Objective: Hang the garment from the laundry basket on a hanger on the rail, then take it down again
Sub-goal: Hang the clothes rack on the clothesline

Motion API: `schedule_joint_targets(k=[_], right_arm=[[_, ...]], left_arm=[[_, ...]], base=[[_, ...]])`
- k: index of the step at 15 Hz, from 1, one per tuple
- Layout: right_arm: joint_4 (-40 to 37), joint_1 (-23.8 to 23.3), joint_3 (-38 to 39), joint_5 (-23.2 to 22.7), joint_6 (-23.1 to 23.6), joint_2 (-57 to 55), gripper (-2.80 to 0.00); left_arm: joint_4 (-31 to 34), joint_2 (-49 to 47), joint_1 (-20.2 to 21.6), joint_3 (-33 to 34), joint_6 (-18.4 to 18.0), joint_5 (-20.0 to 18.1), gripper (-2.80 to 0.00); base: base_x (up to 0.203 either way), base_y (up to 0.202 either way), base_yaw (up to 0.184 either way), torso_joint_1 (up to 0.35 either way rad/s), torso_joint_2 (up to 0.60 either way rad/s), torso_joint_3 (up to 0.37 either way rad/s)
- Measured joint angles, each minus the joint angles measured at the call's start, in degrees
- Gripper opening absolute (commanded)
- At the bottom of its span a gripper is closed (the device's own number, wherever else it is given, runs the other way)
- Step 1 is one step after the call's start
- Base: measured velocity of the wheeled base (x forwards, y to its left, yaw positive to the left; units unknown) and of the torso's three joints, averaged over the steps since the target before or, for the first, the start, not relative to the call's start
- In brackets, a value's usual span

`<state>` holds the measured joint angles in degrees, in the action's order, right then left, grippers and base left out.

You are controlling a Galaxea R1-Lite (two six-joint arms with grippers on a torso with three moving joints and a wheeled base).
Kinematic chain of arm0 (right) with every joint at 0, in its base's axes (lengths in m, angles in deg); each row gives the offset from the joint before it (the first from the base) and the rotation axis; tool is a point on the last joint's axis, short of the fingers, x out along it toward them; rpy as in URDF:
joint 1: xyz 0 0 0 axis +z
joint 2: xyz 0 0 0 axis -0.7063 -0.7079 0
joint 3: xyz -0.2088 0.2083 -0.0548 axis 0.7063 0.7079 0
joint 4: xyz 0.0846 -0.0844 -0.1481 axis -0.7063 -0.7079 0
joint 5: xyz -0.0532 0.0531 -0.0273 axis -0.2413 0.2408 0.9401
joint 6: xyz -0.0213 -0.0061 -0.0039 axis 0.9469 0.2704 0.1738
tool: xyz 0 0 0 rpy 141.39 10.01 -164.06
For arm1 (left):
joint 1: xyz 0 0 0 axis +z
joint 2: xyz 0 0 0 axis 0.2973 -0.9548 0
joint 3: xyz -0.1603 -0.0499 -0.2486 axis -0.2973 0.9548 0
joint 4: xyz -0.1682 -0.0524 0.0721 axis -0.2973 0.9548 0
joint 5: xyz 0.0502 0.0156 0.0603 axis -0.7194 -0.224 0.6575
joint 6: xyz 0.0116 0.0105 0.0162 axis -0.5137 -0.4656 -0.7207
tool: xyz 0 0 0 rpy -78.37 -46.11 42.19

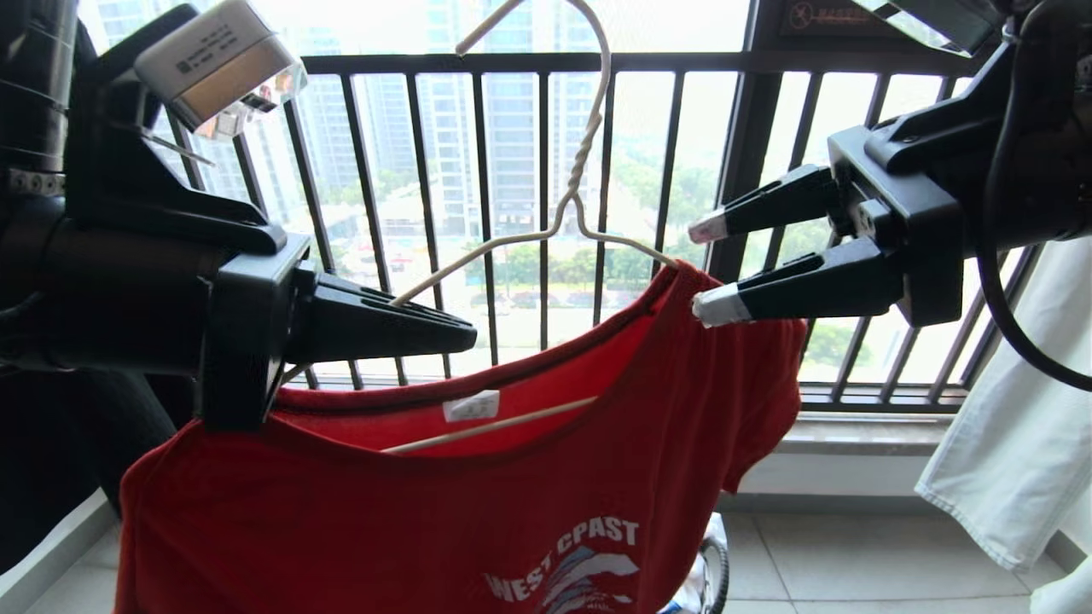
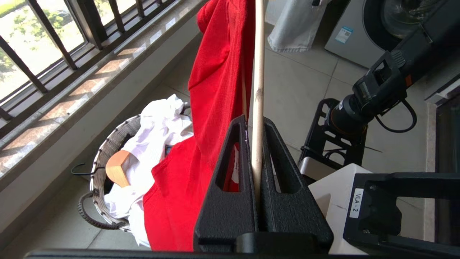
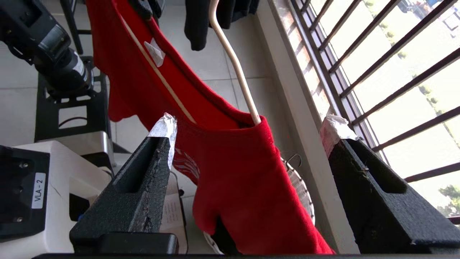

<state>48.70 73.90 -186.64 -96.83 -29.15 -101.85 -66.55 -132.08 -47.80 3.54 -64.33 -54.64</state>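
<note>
On the left, the left gripper (image 1: 444,328) is clamped on the sloping arm of the hanger (image 1: 567,200); in its wrist view the fingers (image 2: 230,187) stand pressed together with the pale wire pinched between them. The hanger is thin wire — stiff enough to carry a shirt, but likely to twist or swing in a single pinch, so a hold close to the shoulder bend looks steadier than one near the hook. Its hook reaches up past the top of the head view, and the rail is not in view.

The garment (image 1: 478,495) is draped on the hanger, neck label showing, its left side slumped low below the left gripper while the right shoulder sits on the wire. It is soft, light cloth that will sag and slide — best taken at the collar or shoulder seam.

Below, the laundry basket (image 2: 107,151) sits on the floor by the window, holding white cloth.

On the right, the right gripper (image 1: 701,269) stands with fingers well apart, holding nothing, its tips just beside the garment's right shoulder.
</note>
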Motion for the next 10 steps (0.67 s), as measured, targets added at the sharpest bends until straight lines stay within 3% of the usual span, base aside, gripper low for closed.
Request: schedule_joint_targets(k=[5,10], right_arm=[[-4.5,4.15,-7.8,-0.27,-0.24,-4.38,0.0],[-6.42,5.44,-8.46,-0.08,-0.16,-5.84,0.0]], left_arm=[[-0.65,1.07,0.0,0.77,-0.6,-0.42,-2.8],[-4.61,1.74,0.02,1.68,-0.35,-0.38,-2.8]], base=[[0.0,0.0,0.0,0.0,0.0,0.0],[0.0,0.0,0.0,0.0,0.0,0.0]])
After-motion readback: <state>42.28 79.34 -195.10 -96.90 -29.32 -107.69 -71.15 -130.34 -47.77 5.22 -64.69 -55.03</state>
